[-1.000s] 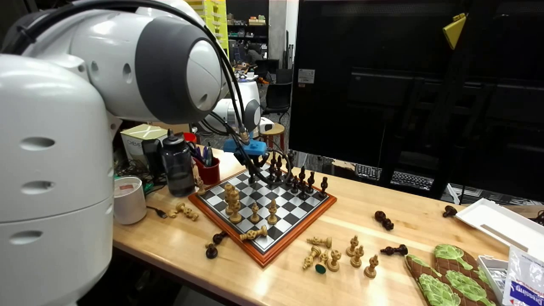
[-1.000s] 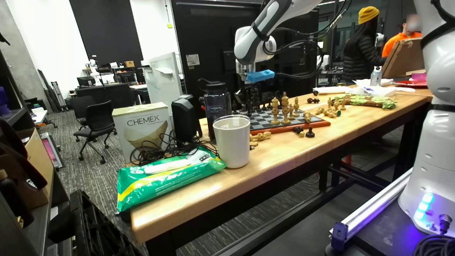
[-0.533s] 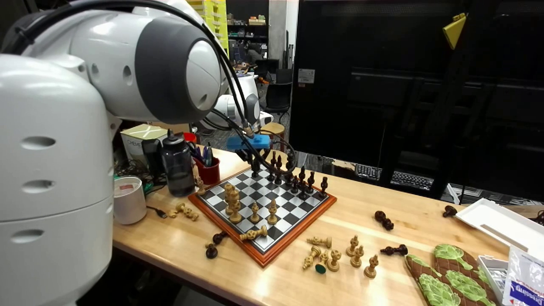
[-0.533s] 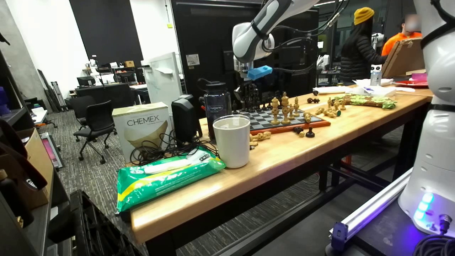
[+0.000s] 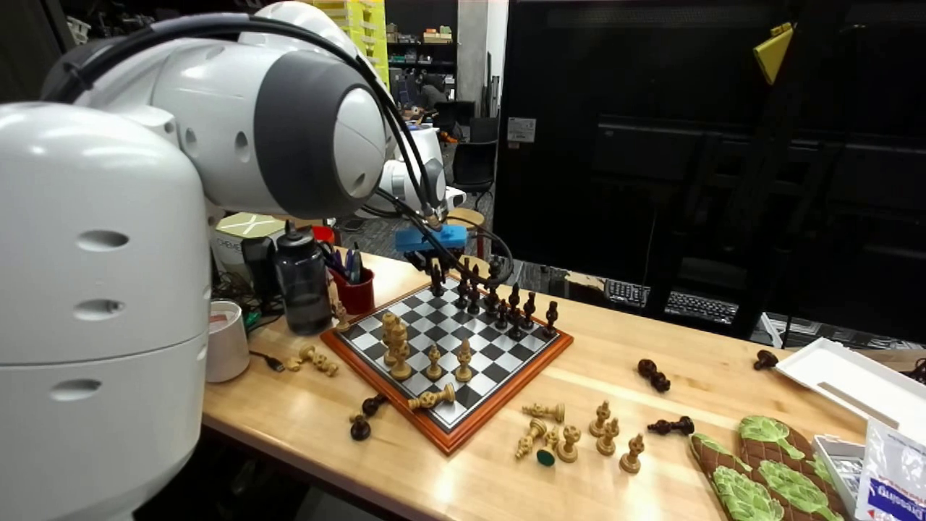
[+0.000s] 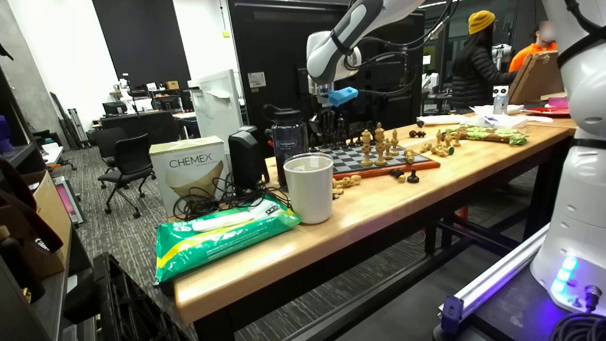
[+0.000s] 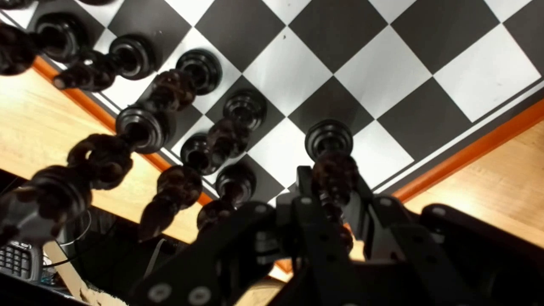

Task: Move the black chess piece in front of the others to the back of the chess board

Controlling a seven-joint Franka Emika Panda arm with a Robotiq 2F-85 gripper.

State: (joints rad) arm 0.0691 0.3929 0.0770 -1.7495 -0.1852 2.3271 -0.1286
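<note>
The pincer (image 7: pixel 332 182) pinches the black chess piece (image 7: pixel 334 168) near a corner of the chess board (image 7: pixel 289 76), close to the others (image 7: pixel 244 109). Hold it straight up, steer wide of them, then set it down softly inside a back square before opening

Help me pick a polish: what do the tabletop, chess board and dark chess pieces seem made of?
Tabletop: pale wood, likely varnished; grain streaks and glossy reflections show.
Chess board: border probably stained wood, judging by its reddish-brown colour; squares smooth, material unclear.
Dark chess pieces: wood or plastic; highlights show gloss, not which.
</note>
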